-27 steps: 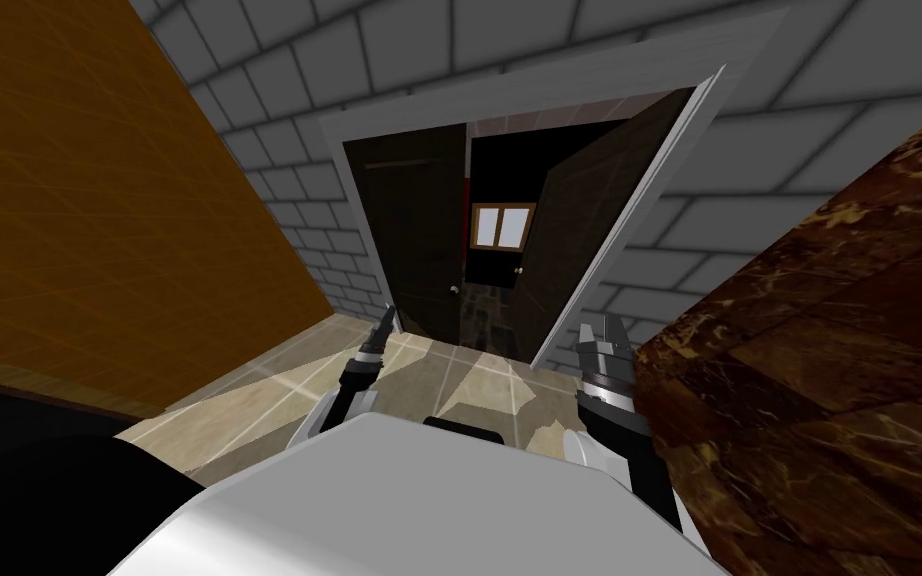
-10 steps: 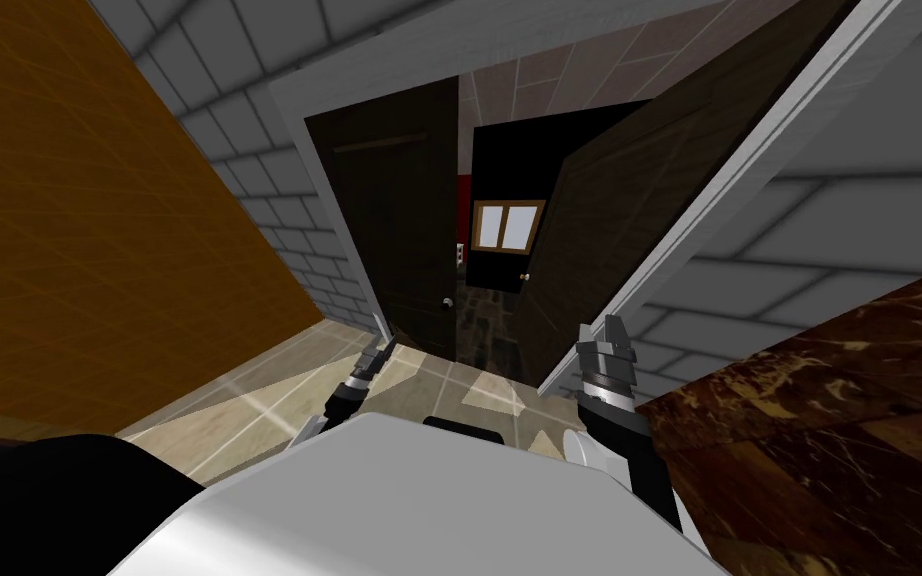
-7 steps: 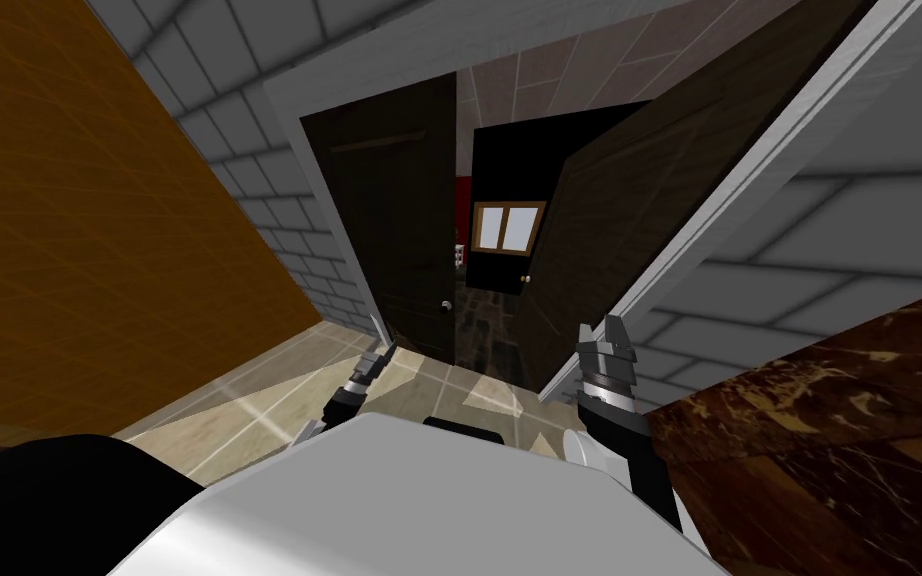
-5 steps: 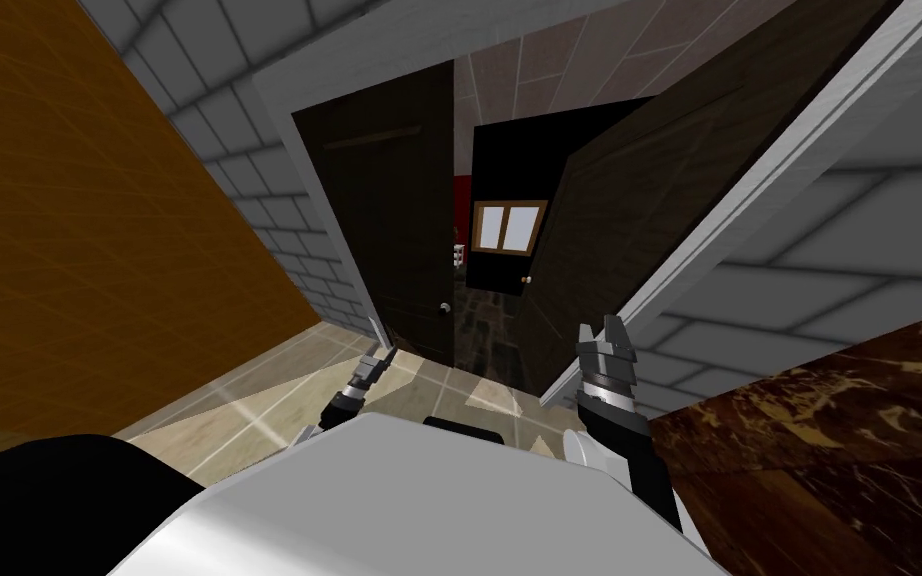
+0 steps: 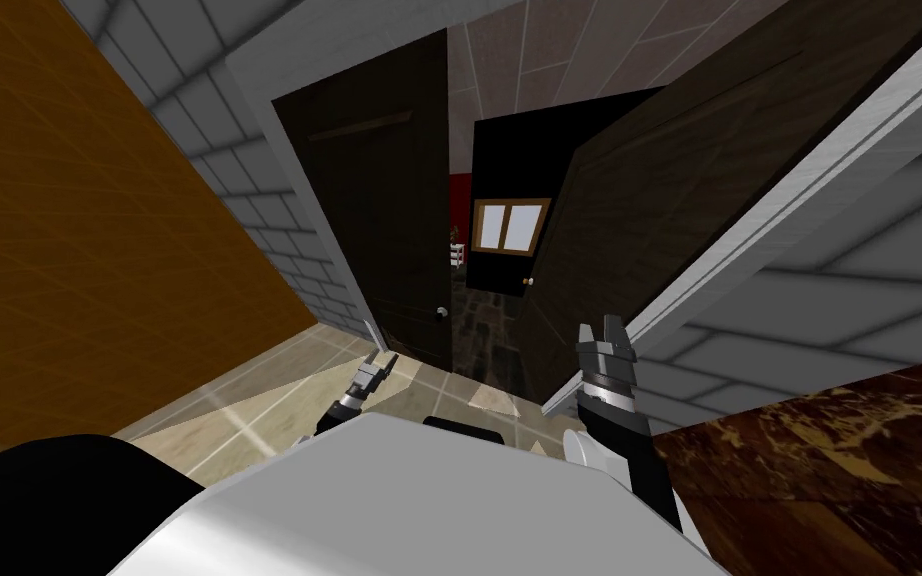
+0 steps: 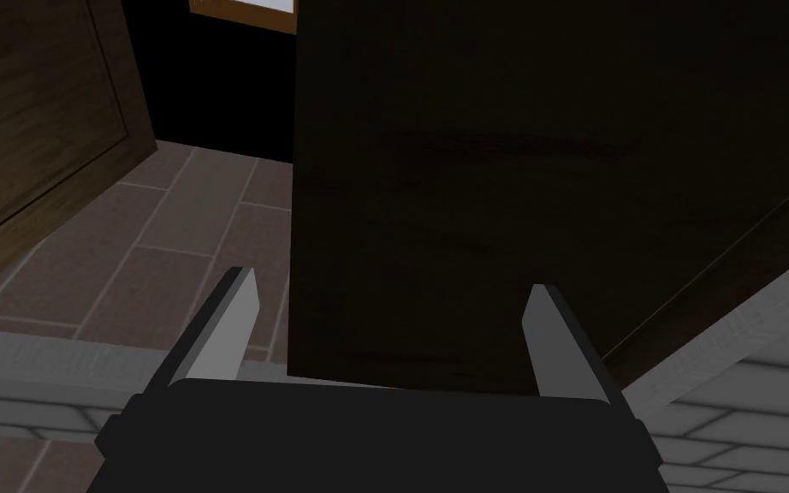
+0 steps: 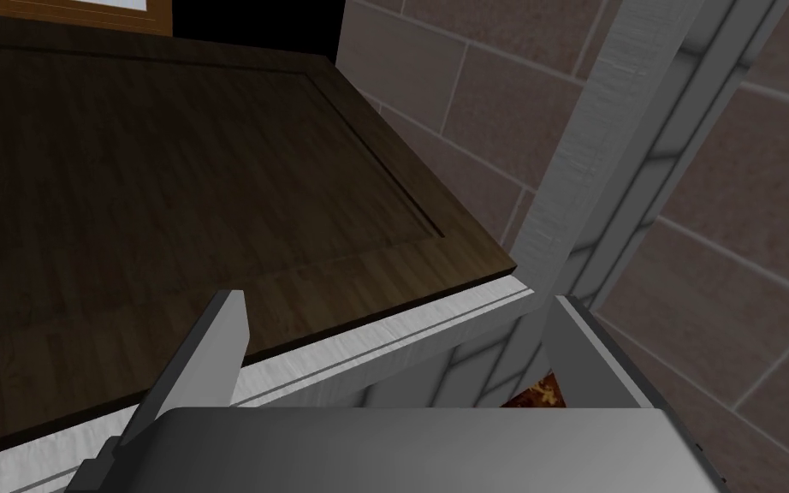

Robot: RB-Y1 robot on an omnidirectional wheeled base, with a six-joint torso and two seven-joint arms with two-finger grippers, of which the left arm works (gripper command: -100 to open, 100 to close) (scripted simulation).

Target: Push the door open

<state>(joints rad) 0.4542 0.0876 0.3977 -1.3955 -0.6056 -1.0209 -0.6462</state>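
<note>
A dark double door stands in a white frame (image 5: 749, 230). Its left leaf (image 5: 379, 220) is shut and its right leaf (image 5: 639, 220) stands ajar, each with a small knob (image 5: 441, 313), leaving a gap between them. My left gripper (image 5: 377, 345) is low in front of the left leaf, and in its wrist view the open gripper (image 6: 388, 299) faces a dark door panel (image 6: 513, 188) still some way off. My right gripper (image 5: 599, 335) is by the right leaf's foot. It also stands open (image 7: 393, 321), facing the dark wood leaf (image 7: 170, 197) and the white frame (image 7: 384, 342).
An orange-brown wall (image 5: 79, 220) runs along my left. A dark marbled surface (image 5: 829, 470) stands close on my right. Grey block wall (image 5: 849, 290) flanks the doorway. Through the gap show dark floor tiles (image 5: 489, 320), a black area and a brown-framed window (image 5: 502, 226).
I have moved closer to the doorway, so both leaves loom larger. My left gripper has sunk lower toward my chest. The right gripper holds its place.
</note>
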